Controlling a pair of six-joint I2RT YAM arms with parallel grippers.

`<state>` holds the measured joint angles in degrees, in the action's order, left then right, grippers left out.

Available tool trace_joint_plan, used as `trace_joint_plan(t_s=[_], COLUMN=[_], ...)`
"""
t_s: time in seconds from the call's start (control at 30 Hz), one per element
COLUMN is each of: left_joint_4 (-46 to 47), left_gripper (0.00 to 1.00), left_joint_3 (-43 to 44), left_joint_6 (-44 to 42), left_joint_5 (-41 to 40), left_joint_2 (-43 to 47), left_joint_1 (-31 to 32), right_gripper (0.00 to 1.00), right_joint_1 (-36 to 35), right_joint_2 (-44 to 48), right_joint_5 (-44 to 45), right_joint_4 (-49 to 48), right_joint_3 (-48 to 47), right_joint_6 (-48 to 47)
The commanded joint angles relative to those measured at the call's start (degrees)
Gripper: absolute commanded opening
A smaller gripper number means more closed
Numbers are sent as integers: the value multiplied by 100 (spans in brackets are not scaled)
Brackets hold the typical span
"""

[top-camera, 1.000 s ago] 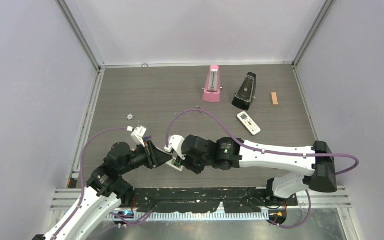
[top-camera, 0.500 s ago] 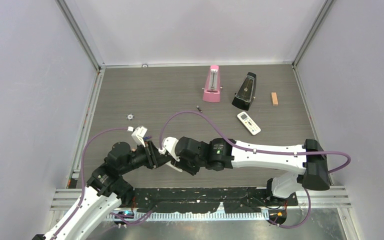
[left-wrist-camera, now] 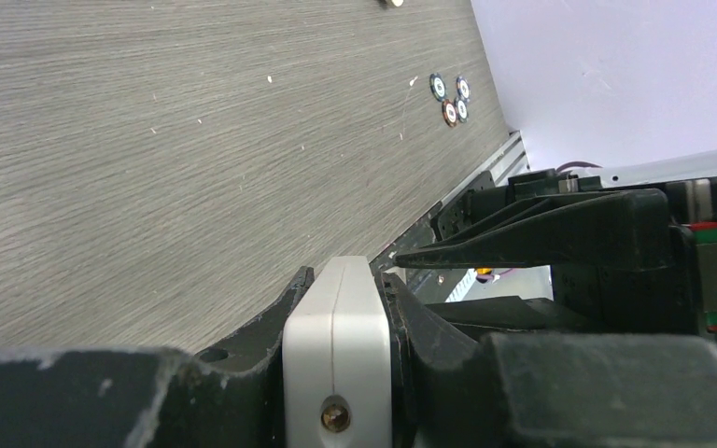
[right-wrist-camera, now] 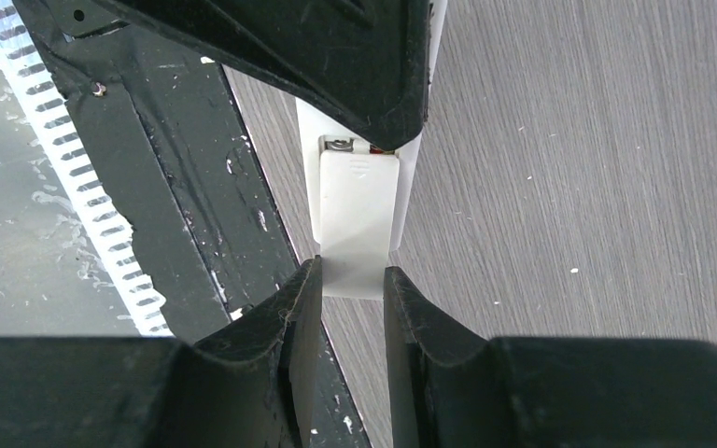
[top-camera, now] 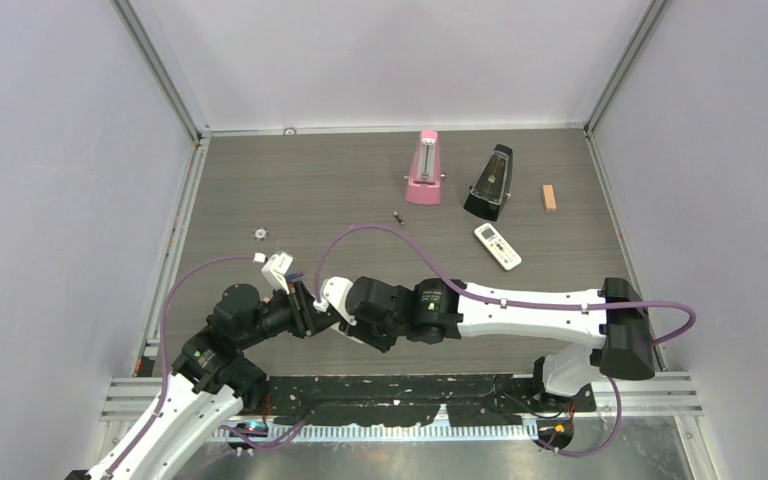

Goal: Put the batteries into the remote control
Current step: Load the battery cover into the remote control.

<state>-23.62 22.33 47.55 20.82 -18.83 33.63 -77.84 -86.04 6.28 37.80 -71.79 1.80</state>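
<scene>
Left claw is clamped tight on the white remote control; right claw is pinched on its battery cover.

Left hand and right hand crowd together near the front edge. Mid worktop lies open; pink metronome, black metronome and what may be a washer stand farther back.

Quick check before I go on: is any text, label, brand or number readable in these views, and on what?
No text reads clearly in any view.
battery cover on the remote control: small embossed mark, too faint to read.
green sticker on the right arm: too small.
broad white remote: buttons and display too small.
round tokens: markings blurred.
pink metronome, black metronome: scales unreadable.
</scene>
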Motion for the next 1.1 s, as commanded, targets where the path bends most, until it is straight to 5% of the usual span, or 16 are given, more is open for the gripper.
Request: trace_joint_plan(t_s=[0.0, 1.07], left_joint_4=[174, 403], left_gripper=[0, 0], left_joint_3=[268, 158], left_joint_6=[-20, 549], left_joint_5=[74, 482], left_joint_2=[79, 130], left_joint_1=[-1, -5], right_gripper=[28, 28], right_joint_1=[-37, -29], right_joint_2=[-74, -209], right_joint_5=[129, 521], right_joint_4=[-119, -273], right_joint_3=[-279, -434], right_joint_6=[15, 311])
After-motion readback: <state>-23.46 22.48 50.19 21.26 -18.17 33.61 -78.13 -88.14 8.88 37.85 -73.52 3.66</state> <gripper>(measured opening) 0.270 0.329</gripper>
